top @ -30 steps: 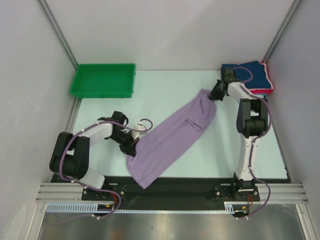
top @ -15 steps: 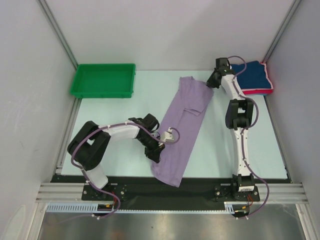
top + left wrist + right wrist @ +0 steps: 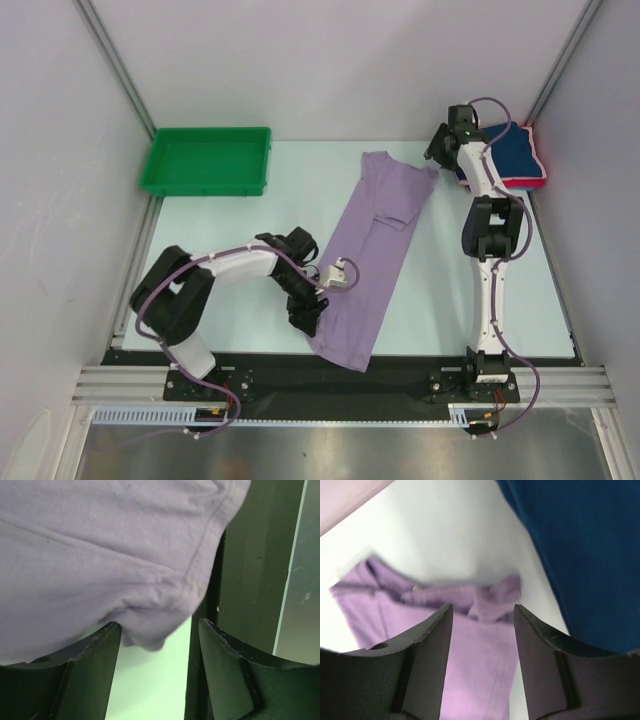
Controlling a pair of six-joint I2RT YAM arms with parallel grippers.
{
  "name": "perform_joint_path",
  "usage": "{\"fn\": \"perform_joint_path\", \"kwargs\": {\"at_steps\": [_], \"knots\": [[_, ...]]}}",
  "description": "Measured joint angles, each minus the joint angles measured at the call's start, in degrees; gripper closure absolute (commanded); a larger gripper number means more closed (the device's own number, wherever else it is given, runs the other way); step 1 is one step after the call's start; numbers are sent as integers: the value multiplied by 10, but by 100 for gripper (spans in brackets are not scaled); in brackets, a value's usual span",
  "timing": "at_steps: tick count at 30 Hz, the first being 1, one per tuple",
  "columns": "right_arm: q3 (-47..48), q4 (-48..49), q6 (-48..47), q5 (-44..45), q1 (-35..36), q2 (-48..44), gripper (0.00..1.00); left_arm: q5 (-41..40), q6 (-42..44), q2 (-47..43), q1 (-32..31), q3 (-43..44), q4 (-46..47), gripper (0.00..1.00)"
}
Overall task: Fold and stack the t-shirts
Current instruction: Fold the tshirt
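The lavender t-shirt (image 3: 372, 245) lies stretched out as a long strip, running diagonally from the far middle of the table to the near edge. My left gripper (image 3: 306, 316) stands open at its near left corner. In the left wrist view the hem corner (image 3: 150, 630) sags loose between the spread jaws of the left gripper (image 3: 160, 623). My right gripper (image 3: 437, 152) is open just past the shirt's far end, where the bunched lavender cloth (image 3: 470, 650) lies below the right gripper (image 3: 481, 606). The navy t-shirt (image 3: 512, 148) lies folded on the pink-red t-shirt (image 3: 533, 183) at the far right.
A green plastic tray (image 3: 205, 160) stands at the far left. The table's black front rail (image 3: 250, 570) runs right beside the shirt's near corner. Grey walls close in both sides, and the navy stack (image 3: 580, 545) lies close to the right fingers.
Both grippers have opened and let go of the lavender shirt, which was held up diagonally a second ago and now rests steeper on the table. The right gripper pulled back slightly towards the navy stack.
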Motion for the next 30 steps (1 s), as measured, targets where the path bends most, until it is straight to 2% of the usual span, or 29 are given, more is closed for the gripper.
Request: {"fn": "perform_joint_path", "kwargs": {"at_steps": [6,8,11,13,16,18,19,21,22,24,28,30], "knots": [[-191,16,-5,16,3,-160,44,-56,59,-108,25,-9,-52,32],[-255,31,-2,14,3,-202,49,-87,75,-139,30,-20,-50,34],[-299,47,6,-1,2,-217,55,-143,86,-155,26,-45,-31,37],[-315,52,13,-15,1,-207,55,-167,90,-153,21,-54,-23,36],[-315,54,20,-34,1,-176,57,-180,89,-153,12,-56,-16,33],[-310,54,22,-41,1,-153,62,-186,88,-153,5,-56,-15,32],[-307,53,23,-45,1,-139,70,-189,87,-154,1,-56,-16,32],[-287,56,29,-52,1,-126,80,-190,83,-159,-6,-55,-22,31],[-275,57,30,-55,1,-120,90,-191,83,-165,-10,-54,-26,31],[-250,56,31,-64,0,-103,99,-191,83,-181,-15,-53,-35,30],[-162,37,35,-95,-2,-46,100,-196,84,-201,-20,-52,-43,30],[-73,26,40,-109,-2,6,100,-205,84,-201,-28,-52,-43,30]]}}
